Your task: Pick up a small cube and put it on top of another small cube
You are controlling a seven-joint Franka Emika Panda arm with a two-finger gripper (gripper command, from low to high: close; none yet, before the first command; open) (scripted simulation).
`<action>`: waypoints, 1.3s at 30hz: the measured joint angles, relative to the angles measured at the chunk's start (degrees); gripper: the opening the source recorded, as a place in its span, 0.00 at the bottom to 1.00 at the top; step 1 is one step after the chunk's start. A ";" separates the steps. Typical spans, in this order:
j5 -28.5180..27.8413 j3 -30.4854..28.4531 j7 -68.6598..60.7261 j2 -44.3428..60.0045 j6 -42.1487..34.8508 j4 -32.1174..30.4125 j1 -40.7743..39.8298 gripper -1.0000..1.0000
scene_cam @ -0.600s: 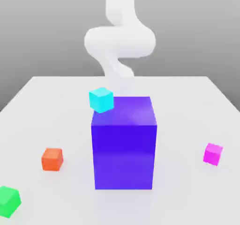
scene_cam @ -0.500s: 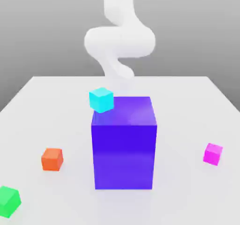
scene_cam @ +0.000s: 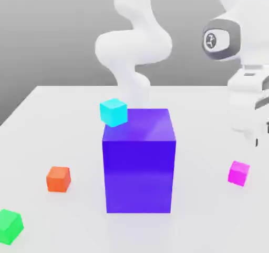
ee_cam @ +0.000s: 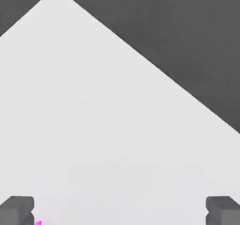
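Fingers [ee_cam: 18,209]: two dark grey tips, set wide apart, nothing between them; a sliver of magenta shows just beside one tip in the hand view. The gripper [ee_cam: 119,210] hangs above bare tabletop. In the exterior view the white hand [scene_cam: 251,110] sits at the exterior view's right, above the pink cube and clear of it.

Green cube [scene_cam: 10,226]: nearest the viewer, at the exterior view's left front corner of the tabletop, alone.

Large blue-violet block [scene_cam: 138,165]: upright, centre front, far taller than every cube; it stands between the cubes at the left and the pink cube at the right.

Orange-red cube [scene_cam: 58,179]: on the tabletop to the exterior view's left of the block, well apart from it.

Small cube [scene_cam: 239,173]: bright magenta-pink, plain faces, resting flat on the tabletop at the exterior view's right of the block, well apart from it, turned slightly so two side faces show. Nothing stands on it.

Cyan cube [scene_cam: 113,112]: by the block's upper left rear corner as seen; it rests on the block.

Arm [scene_cam: 134,41]: white, curving up behind the block.

Tabletop [scene_cam: 63,125]: plain pale grey-white, smooth, faintly glossy, with a soft reflection under the block.

Backdrop [scene_cam: 52,31]: flat grey, featureless.
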 joint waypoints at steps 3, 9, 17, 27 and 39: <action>-5.05 1.32 2.75 6.62 3.59 -2.98 3.60 0.50; -17.47 -8.63 11.72 19.32 12.63 -1.58 11.98 0.50; -19.47 -11.17 13.31 21.77 14.59 -1.01 14.12 0.00; -4.10 -7.53 0.97 10.35 2.55 -0.45 2.19 0.00; 3.12 -25.32 -7.24 14.52 -5.69 11.36 -19.69 0.00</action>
